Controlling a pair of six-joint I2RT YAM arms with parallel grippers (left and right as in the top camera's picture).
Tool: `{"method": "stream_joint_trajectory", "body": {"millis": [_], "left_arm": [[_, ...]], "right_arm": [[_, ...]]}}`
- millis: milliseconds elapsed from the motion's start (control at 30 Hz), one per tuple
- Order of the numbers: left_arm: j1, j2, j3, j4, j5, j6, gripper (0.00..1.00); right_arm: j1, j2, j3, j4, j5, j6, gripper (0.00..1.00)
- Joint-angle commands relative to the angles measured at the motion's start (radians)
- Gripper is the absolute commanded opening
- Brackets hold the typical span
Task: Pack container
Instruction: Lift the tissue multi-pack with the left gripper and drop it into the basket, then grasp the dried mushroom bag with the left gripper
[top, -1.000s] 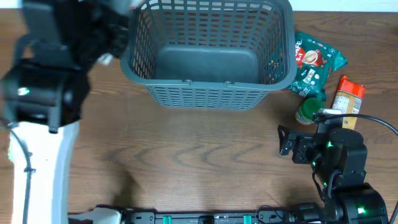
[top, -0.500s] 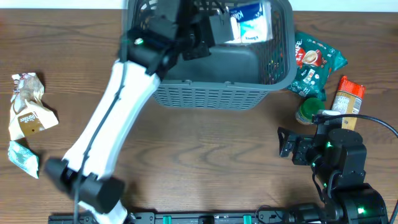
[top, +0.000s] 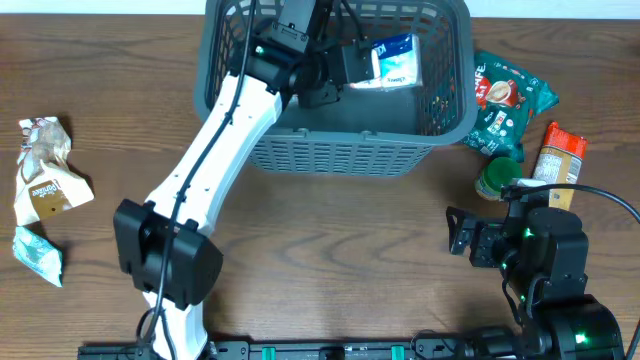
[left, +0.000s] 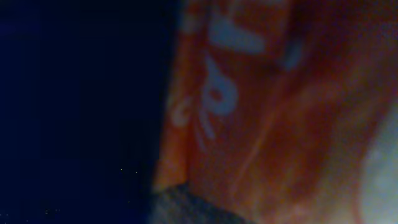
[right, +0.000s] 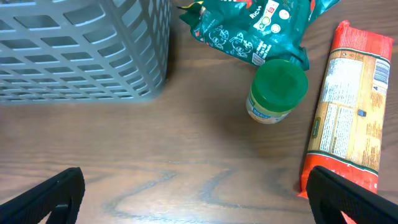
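Container (top: 340, 152) sits far-centre on the worktop (top: 330, 240). Left fingers (top: 356, 66) reach inside it, pinching a blue-white packet (top: 397, 62). Right fingers (right: 50, 196) are spread wide, low over the worktop near a green-lidded jar (right: 277, 90).

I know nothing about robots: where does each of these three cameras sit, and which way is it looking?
Overhead: fixed above the table, looking straight down; both arms show, the left claw holding a blue packet inside the grey basket.
Left wrist: on the left arm, pressed against a blurred orange surface; no claw visible.
Right wrist: on the right arm, looking forward and down at the table; right claw fingers wide apart at the bottom corners.
Shared: overhead and right wrist both see the grey basket and a green-lidded jar.
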Motion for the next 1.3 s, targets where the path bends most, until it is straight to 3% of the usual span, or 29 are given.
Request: {"method": "stream_joint_trajectory", "body": {"millis": [0, 33, 133, 167, 200, 233, 467, 833, 1100, 1267], "left_arm": [[0.006, 0.003, 0.014, -0.007, -0.002, 0.009, 0.17], [0.006, 0.003, 0.014, -0.008, -0.002, 0.009, 0.24], [0.006, 0.003, 0.014, -0.008, -0.002, 0.009, 0.31], [0.006, 0.003, 0.014, -0.007, -0.002, 0.006, 0.48], [0.006, 0.003, 0.014, -0.008, -0.002, 0.006, 0.89], [0.006, 0.003, 0.014, -0.007, -0.002, 0.006, 0.99], [0.006, 0.000, 0.014, -0.006, -0.009, -0.003, 0.99], [0.011, -0.079, 0.014, 0.022, -0.135, -0.019, 0.98], [0.103, -0.213, 0.015, 0.113, -0.247, -0.269, 0.98], [0.255, -0.326, 0.015, 0.019, -0.397, -0.577, 0.98]], "right_arm": [[-0.008, 0.000, 0.013, -0.003, 0.006, 0.014, 0.99], [-0.008, 0.000, 0.013, -0.003, 0.007, 0.014, 0.99], [-0.008, 0.000, 0.013, -0.004, 0.006, 0.014, 0.99], [-0.008, 0.000, 0.013, -0.005, 0.006, 0.014, 0.99], [-0.008, 0.000, 0.013, -0.006, 0.006, 0.014, 0.99], [-0.008, 0.000, 0.013, -0.007, 0.007, 0.014, 0.99], [-0.008, 0.000, 0.013, -0.007, 0.007, 0.014, 0.99], [-0.008, 0.000, 0.013, -0.007, 0.007, 0.014, 0.99], [-0.008, 0.000, 0.013, -0.007, 0.007, 0.014, 0.99], [-0.008, 0.000, 0.013, -0.008, 0.007, 0.014, 0.99]]}}
